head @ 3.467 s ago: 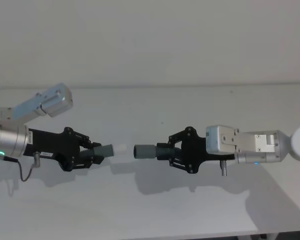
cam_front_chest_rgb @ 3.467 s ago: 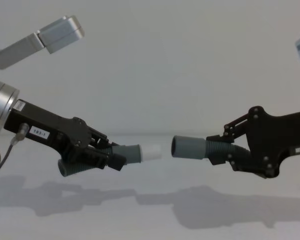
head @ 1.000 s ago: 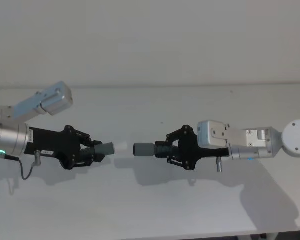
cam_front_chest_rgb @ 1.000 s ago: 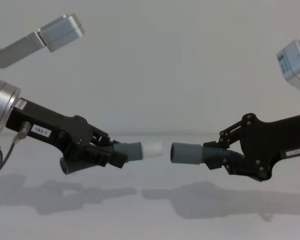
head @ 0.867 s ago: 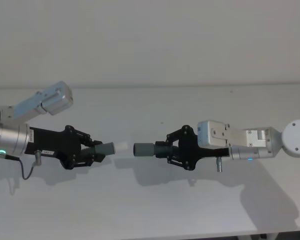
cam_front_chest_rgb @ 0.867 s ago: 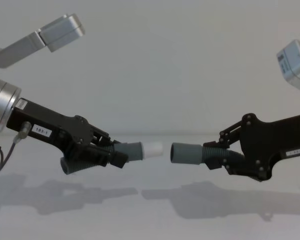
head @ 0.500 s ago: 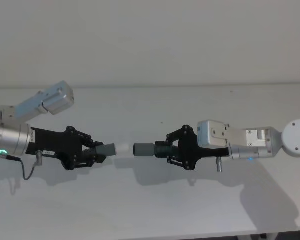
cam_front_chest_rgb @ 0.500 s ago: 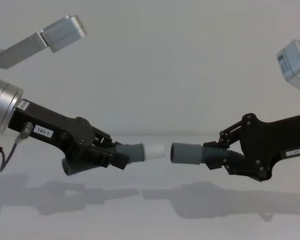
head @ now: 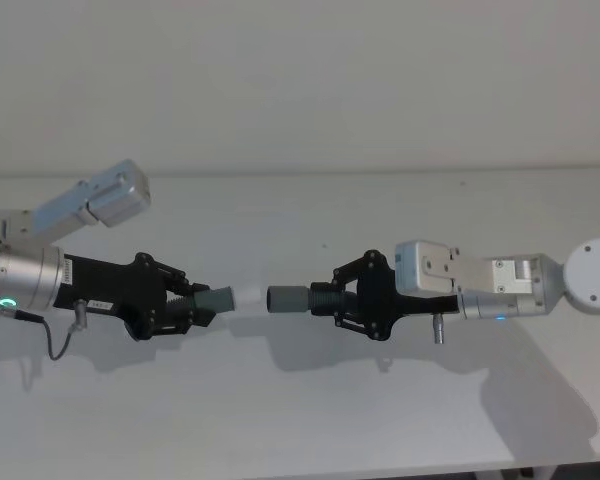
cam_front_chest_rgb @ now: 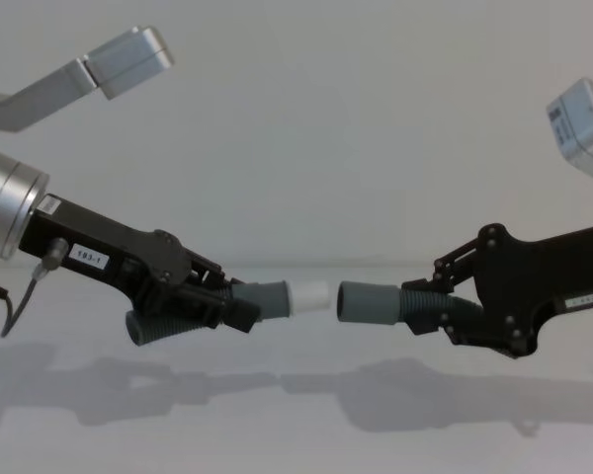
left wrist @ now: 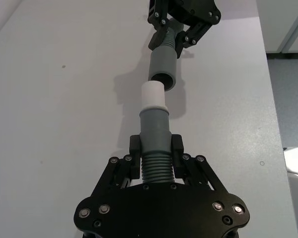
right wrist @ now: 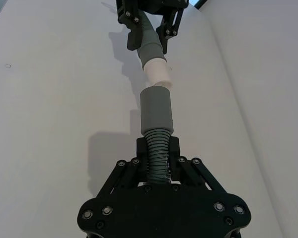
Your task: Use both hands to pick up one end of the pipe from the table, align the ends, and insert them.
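Both pipe pieces were held clear above the white tabletop (head: 310, 420), their shadows falling on it below. The left pincer (head: 190, 303) was clamped on the ribbed middle of the white-tipped pipe piece (head: 223, 298), its fingers (left wrist: 134, 148) pressed on either side of the ribs. The right pincer (head: 338, 299) was likewise clamped on the ribs of the cuffed pipe piece (head: 298, 299). In the chest view the white plug tip (cam_front_chest_rgb: 311, 294) pointed at the open grey cuff (cam_front_chest_rgb: 368, 302), just beside it with a narrow gap, not yet entered. In the left wrist view the tip sat close under the cuff mouth (left wrist: 162, 78), roughly in line. Farther off, the tabletop met a plain wall (head: 300, 80).
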Motion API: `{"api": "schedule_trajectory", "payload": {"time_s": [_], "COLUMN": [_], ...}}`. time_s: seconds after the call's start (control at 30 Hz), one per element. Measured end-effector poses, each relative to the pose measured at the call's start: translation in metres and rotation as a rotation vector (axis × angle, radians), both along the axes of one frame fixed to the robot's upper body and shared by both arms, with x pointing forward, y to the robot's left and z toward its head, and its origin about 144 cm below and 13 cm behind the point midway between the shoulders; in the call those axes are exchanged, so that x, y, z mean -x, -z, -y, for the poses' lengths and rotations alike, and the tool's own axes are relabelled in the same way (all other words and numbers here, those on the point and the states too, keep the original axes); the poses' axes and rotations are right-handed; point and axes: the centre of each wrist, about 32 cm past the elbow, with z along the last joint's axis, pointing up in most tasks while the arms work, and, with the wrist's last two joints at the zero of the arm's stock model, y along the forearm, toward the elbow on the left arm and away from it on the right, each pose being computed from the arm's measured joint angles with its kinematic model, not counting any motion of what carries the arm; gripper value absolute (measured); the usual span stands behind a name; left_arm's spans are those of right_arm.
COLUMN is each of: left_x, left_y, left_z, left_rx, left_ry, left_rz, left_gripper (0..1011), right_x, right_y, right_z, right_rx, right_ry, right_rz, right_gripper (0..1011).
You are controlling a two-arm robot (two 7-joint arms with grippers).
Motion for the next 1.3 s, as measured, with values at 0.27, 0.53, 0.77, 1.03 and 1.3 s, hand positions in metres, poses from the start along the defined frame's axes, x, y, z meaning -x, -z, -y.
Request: {"api": "schedule_trajectory", "payload": {"time_s": [0.27, 0.53, 0.77, 1.03, 1.3], "left_x": [0.0005, 0.0007, 0.0010, 0.0012, 0.0000], "left_y": [-0.0010, -0.0015, -0.0014, -0.0001, 0.0012], "left_z": [0.0008, 0.0011, 0.0014, 0.0029, 0.0045], "left_rx": [0.003, 0.004, 0.004, 0.003, 0.004], "left_ry": [0.001, 0.004, 0.008, 0.014, 0.015], "left_rz": [-0.006, -0.010, -0.017, -0.025, -0.030], "left_gripper": [321, 321, 321, 321, 321], "right_x": [0.0000, 0.0000, 0.0000, 0.0000, 0.0000], "right_y": [0.0000, 0.0000, 0.0000, 0.0000, 0.0000], "right_z": [0.0000, 0.0000, 0.0000, 0.0000, 0.0000], "right_rx": [0.000, 0.000, 0.000, 0.000, 0.000], "right_ry": [0.000, 0.000, 0.000, 0.000, 0.000], "right_rz": [0.000, 0.000, 0.000, 0.000, 0.000], "right_gripper": [215, 214, 215, 215, 215]}}
